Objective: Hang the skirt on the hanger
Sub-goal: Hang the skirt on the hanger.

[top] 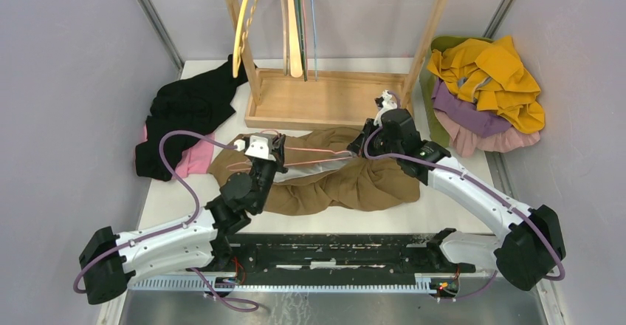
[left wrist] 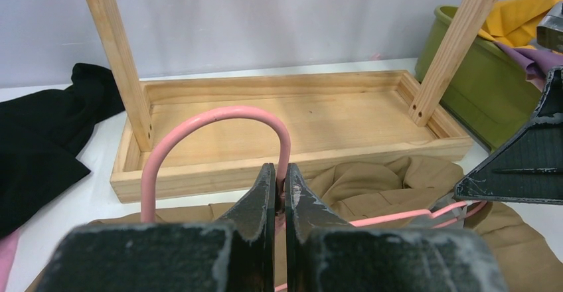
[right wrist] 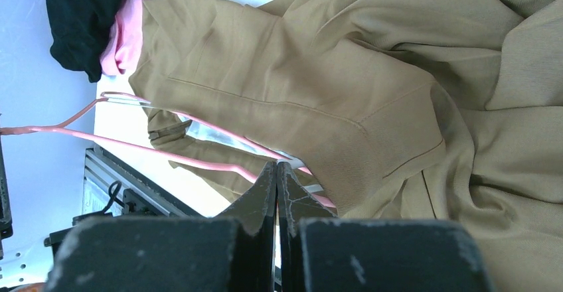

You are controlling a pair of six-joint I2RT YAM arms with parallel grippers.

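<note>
On the table before the wooden rack (top: 325, 100) lies the tan skirt (top: 347, 185), with the pink hanger (left wrist: 219, 116) partly inside it; left gripper (left wrist: 279, 186) clamps the hook's neck; right gripper (right wrist: 276, 172) is pinched shut at the far arm, on wire or cloth I cannot tell; fitting looks underway, and next the right gripper opens.

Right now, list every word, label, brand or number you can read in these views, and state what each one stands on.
None: no readable text shows in any view. The tan fabric skirt, the pink wire hanger, the shallow wooden rack base and the olive-green bin all show plain, unmarked surfaces.
</note>
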